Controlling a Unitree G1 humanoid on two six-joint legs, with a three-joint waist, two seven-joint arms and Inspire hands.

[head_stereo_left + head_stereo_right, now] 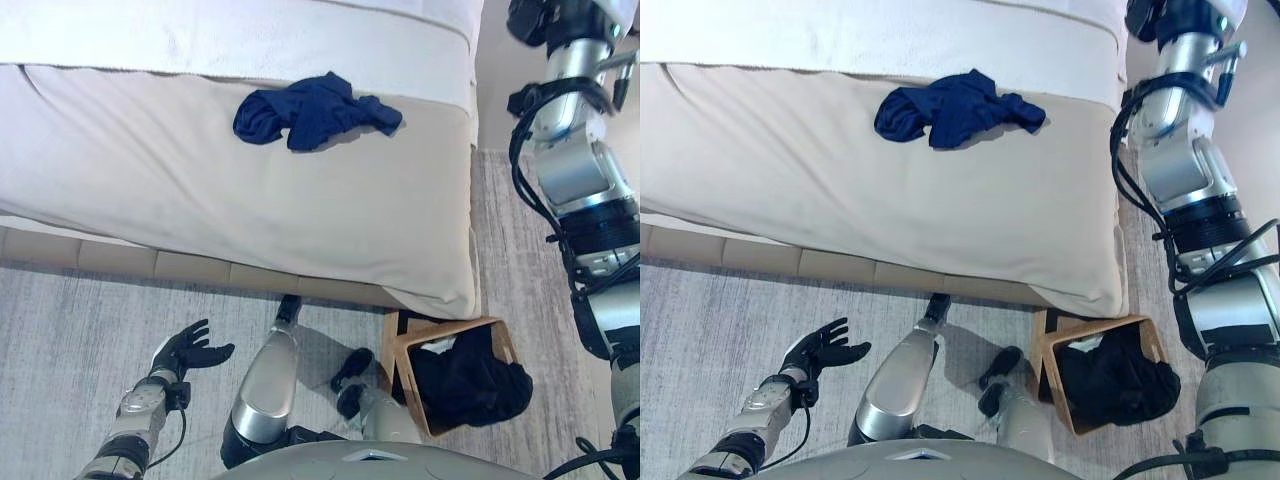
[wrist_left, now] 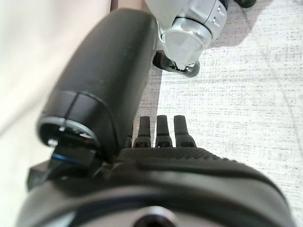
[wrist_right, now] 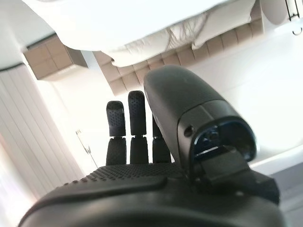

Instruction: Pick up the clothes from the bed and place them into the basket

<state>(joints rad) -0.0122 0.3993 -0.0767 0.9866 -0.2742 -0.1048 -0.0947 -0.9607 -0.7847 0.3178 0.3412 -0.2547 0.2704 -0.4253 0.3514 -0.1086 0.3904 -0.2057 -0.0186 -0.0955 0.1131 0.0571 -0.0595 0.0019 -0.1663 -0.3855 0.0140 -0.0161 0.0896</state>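
Note:
A crumpled navy blue garment [image 1: 315,110] lies on the beige bed [image 1: 150,170], toward its far right side. A wooden basket [image 1: 401,352] stands on the floor by the bed's near right corner, with dark clothes [image 1: 470,385] inside it. My left hand [image 1: 185,352] is open and empty, low over the floor in front of the bed; it also shows in the left wrist view [image 2: 189,179]. My right arm is raised beside the bed's right edge. The right wrist view shows my right hand [image 3: 142,189] nearly closed and empty, fingers straight, facing pillows and a tufted headboard.
A grey carpet [image 1: 70,320] covers the floor in front of the bed. A white blanket [image 1: 200,35] lies across the bed's far part. The bed's padded frame [image 1: 120,262] runs along its near edge. A strip of floor [image 1: 495,220] lies right of the bed.

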